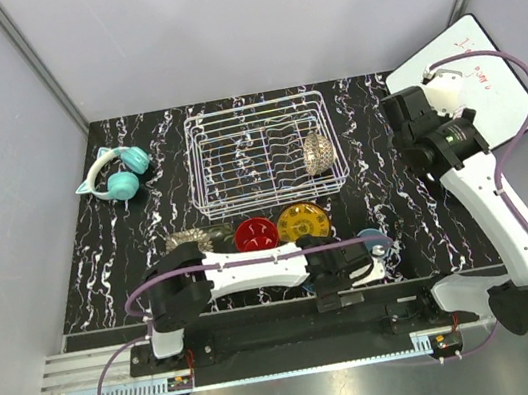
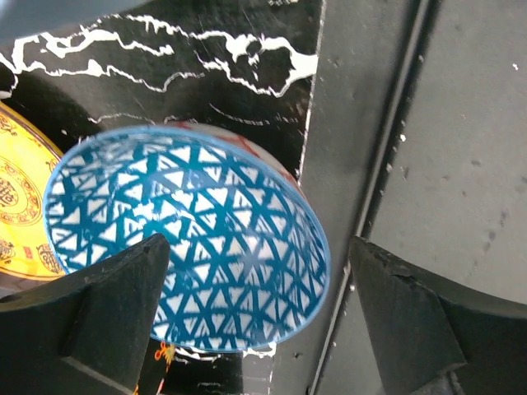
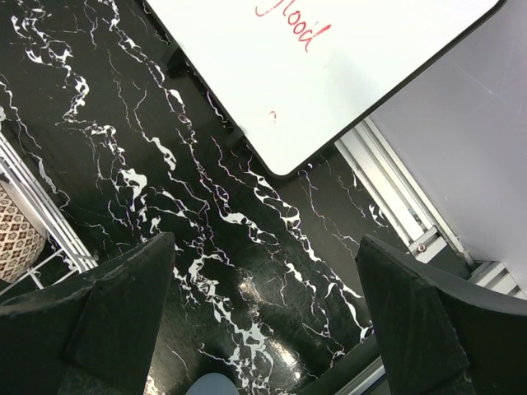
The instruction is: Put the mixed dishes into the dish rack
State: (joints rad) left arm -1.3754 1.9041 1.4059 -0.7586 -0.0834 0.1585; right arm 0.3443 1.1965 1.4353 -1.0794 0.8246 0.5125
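A blue patterned bowl (image 2: pixel 189 239) sits at the table's near edge and fills the left wrist view. My left gripper (image 2: pixel 255 280) hangs open over it, one finger (image 2: pixel 90 321) over the bowl's left side and the other out past the table edge. From above, the bowl (image 1: pixel 374 238) peeks out beside the left gripper (image 1: pixel 368 259). The red bowl (image 1: pixel 255 233), yellow patterned plate (image 1: pixel 303 221) and square floral plate (image 1: pixel 190 240) lie in a row before the dish rack (image 1: pixel 262 152). A brown-mesh bowl (image 1: pixel 316 153) stands in the rack. My right gripper (image 3: pixel 263 296) is open over bare marble.
A whiteboard (image 3: pixel 313 66) with red writing lies at the back right, close to the right arm (image 1: pixel 461 164). Teal cat-ear headphones (image 1: pixel 119 176) rest left of the rack. A pale blue rounded thing (image 3: pixel 212 385) shows at the bottom of the right wrist view. A yellow plate (image 2: pixel 20 214) adjoins the blue bowl.
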